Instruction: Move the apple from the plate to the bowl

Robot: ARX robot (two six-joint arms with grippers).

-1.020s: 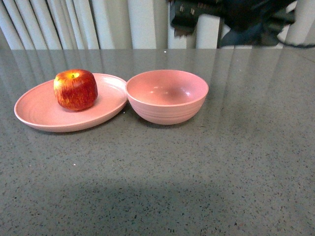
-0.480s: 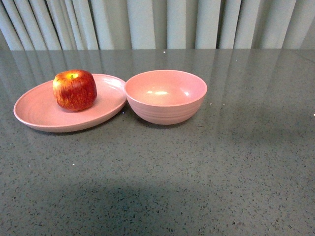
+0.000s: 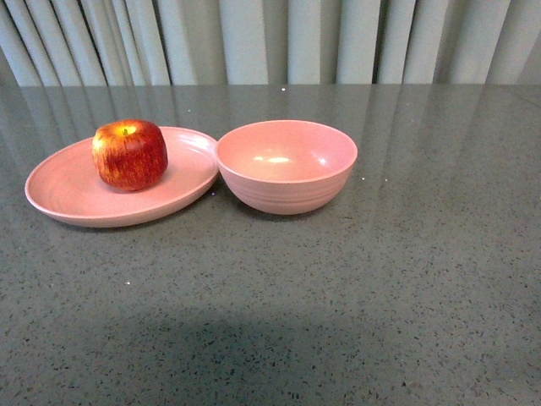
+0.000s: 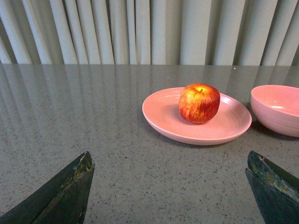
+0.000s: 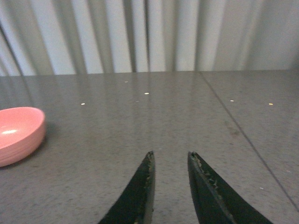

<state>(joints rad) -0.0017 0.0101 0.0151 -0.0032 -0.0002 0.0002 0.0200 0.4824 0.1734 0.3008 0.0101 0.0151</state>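
Worktop: dark grey speckled stone, glossy, with a pale pleated curtain hanging behind its far edge.

Apple: sits on the plate, stem end up, red with yellow streaks. It rests at about the middle of the plate, well inside the rim. Nothing is touching it.

Plate: shallow, pink, lying flat on the left half of the worktop.

Bowl: deeper, pink, faintly ridged outside, upright near the middle of the worktop, just to the right of the plate. The two rims sit hard against each other from the front; whether they actually touch I cannot tell. Bowl interior holds nothing.

Left gripper: low over the worktop, nearer the front edge than the plate, facing the plate and apple. Fingers spread wide apart, nothing between them.

Right gripper: over the right side of the worktop, bowl off to its side. Fingers drawn close, a narrow gap between the tips, holding nothing.
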